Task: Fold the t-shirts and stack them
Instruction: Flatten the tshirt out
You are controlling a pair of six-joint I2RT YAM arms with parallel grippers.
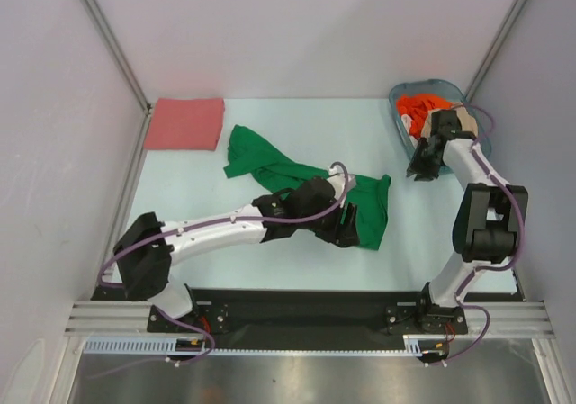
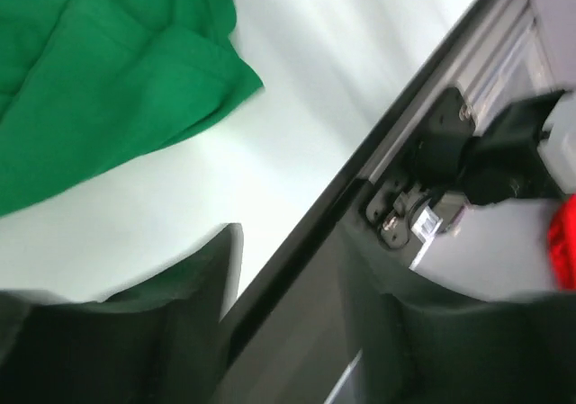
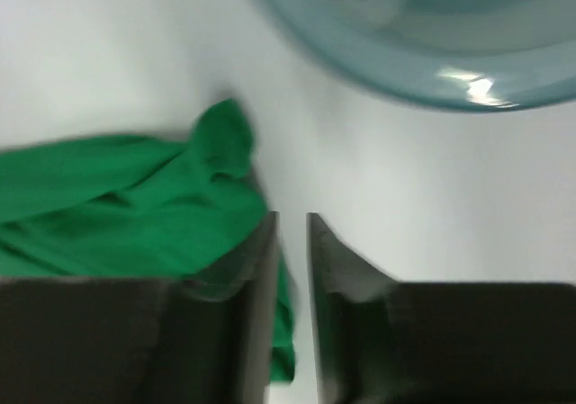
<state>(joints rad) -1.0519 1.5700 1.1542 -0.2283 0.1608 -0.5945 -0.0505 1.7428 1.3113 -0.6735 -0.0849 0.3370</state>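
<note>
A bright green t-shirt [image 1: 279, 175] lies crumpled and partly spread across the middle of the table. A salmon-pink t-shirt [image 1: 185, 122] lies folded at the back left. An orange-red t-shirt [image 1: 416, 109] is bunched in the blue-grey basket [image 1: 402, 121] at the back right. A beige shirt can be partly made out beside it. My left gripper [image 1: 346, 224] hovers over the green shirt's near right part, jaws wide open and empty [image 2: 315, 278]. My right gripper [image 1: 421, 168] hangs beside the basket's near end, its jaws almost together and empty [image 3: 291, 217]. The green shirt's edge [image 3: 117, 206] lies just left of it.
The black rail [image 1: 297, 300] runs along the table's near edge, with both arm bases on it. White walls enclose the table on the left, back and right. The basket's rim [image 3: 405, 53] shows just beyond my right gripper.
</note>
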